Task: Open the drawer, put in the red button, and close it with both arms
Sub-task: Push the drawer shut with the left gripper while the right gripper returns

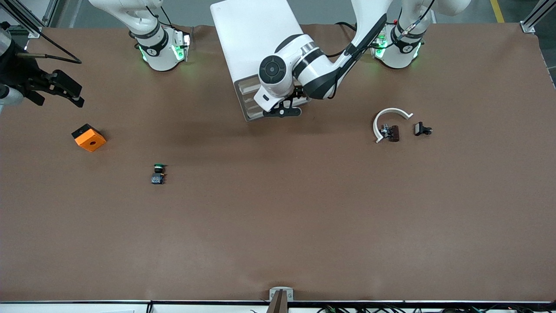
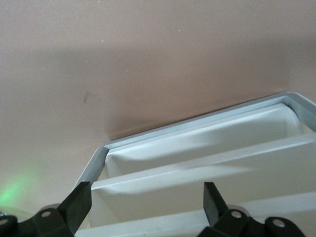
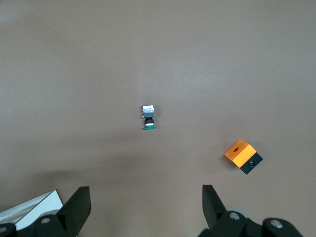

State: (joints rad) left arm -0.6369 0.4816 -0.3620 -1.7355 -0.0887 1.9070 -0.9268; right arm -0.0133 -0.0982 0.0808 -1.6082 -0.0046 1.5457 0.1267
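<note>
- Two arms show in the front view. The left gripper point(image 1: 282, 112) hangs over the open drawer point(image 1: 245, 93), which juts from a white cabinet point(image 1: 256, 34) between the two bases.
- From this view I can only see ribbed grey drawer floor beside the wrist; the arm covers the rest.
- I cannot find the red button in this view, so I cannot tell where it lies.
- The right gripper point(image 1: 74, 93) waits over the right arm's end of the table point(image 1: 278, 217), fingers spread.
- An orange block point(image 1: 89, 138) lies on the table below it, and a green-capped button point(image 1: 158, 173) lies nearer the camera, toward the middle.
- Toward the left arm's end sits a white arc piece point(image 1: 391, 114) with a dark clip point(image 1: 393, 132) touching it, and a small black part point(image 1: 422, 129) is just beside.

- Left wrist view: the left gripper point(image 2: 145, 195) is spread wide above the drawer point(image 2: 197, 126).
- I see a grey rim and white dividers; the compartments in sight show only bare white floor. No red cap shows here.

- Right wrist view: the right gripper point(image 3: 145, 197) is spread wide and holds nothing.
- On the brown table point(image 3: 74, 74) lies the green-capped button point(image 3: 148, 118) on its side, well apart from the orange block point(image 3: 243, 156).
- A white corner point(image 3: 29, 210) shows beside one finger; I cannot tell what it is.
</note>
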